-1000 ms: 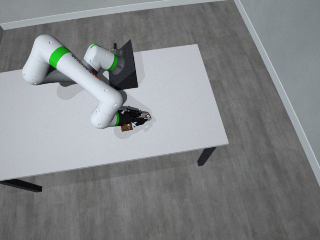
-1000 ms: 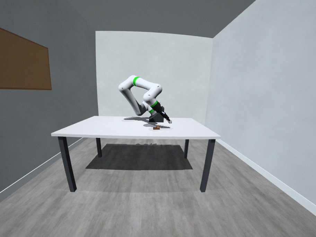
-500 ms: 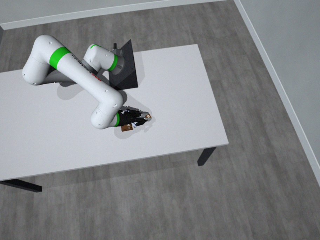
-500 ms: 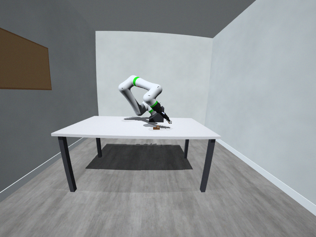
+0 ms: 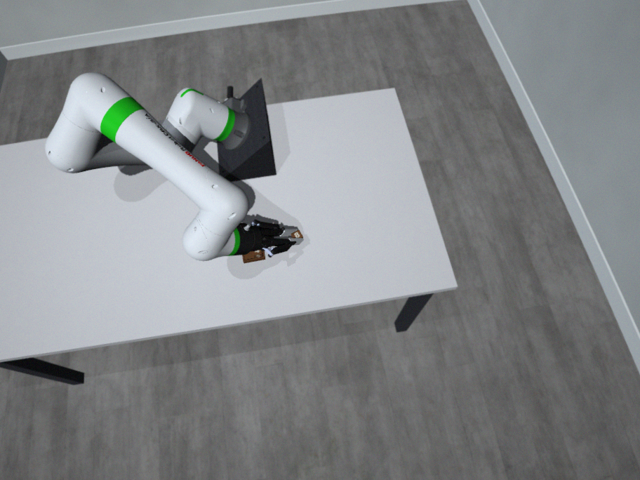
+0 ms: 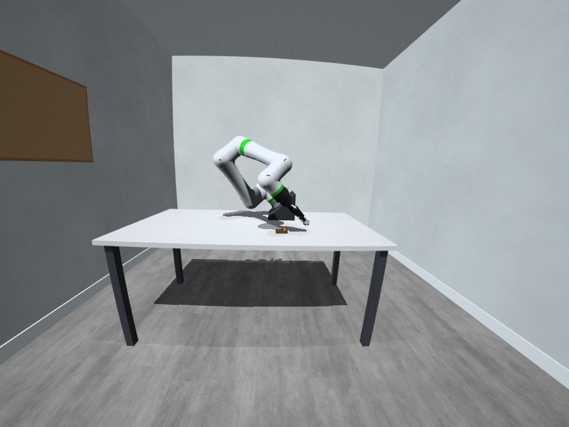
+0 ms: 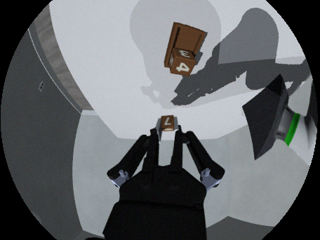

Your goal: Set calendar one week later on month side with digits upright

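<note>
My gripper [image 7: 168, 122] is shut on a small brown digit cube [image 7: 168, 123] and holds it above the table, tilted nearly level; the cube also shows in the top view [image 5: 296, 235]. The face towards the wrist camera shows a white mark like an L or a turned 7. The brown tray [image 7: 187, 44] lies flat on the white table, a short way from the held cube. One cube [image 7: 182, 61] stands in the tray's end, with a white 4 on one face and a 3 on another. In the top view the tray [image 5: 252, 256] lies just beside my wrist.
The dark robot base block [image 5: 247, 135] stands at the table's far edge. The table's right edge [image 5: 434, 206] is some way beyond the gripper. A brown board [image 6: 43, 115] hangs on the left wall.
</note>
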Controlling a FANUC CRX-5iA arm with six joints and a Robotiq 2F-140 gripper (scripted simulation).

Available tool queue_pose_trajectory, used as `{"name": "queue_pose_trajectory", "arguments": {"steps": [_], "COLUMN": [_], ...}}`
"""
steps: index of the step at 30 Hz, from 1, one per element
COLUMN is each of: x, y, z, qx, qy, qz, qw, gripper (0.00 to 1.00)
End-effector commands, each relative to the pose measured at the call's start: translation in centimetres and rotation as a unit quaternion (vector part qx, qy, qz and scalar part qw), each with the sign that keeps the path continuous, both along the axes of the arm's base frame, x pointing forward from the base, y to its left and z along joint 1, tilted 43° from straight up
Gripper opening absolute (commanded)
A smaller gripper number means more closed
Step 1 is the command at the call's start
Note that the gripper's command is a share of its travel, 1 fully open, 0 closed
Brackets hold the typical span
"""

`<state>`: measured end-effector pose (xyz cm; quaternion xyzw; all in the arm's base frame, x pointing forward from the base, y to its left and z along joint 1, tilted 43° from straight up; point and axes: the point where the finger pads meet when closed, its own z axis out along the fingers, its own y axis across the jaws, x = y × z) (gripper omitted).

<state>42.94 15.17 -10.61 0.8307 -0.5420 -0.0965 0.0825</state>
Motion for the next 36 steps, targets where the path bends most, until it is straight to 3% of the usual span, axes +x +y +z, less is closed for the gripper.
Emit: {"name": "queue_pose_trajectory", "arguments": {"steps": [1, 36], "x": [0.1, 0.5], "y": [-0.3, -2.9], "z": [-0.4, -3.2], "qx": [0.0, 0.0], "qy": [0.0, 0.0], "qz": [0.0, 0.0], "qw": [1.0, 1.0], "gripper": [0.16, 0.16]}}
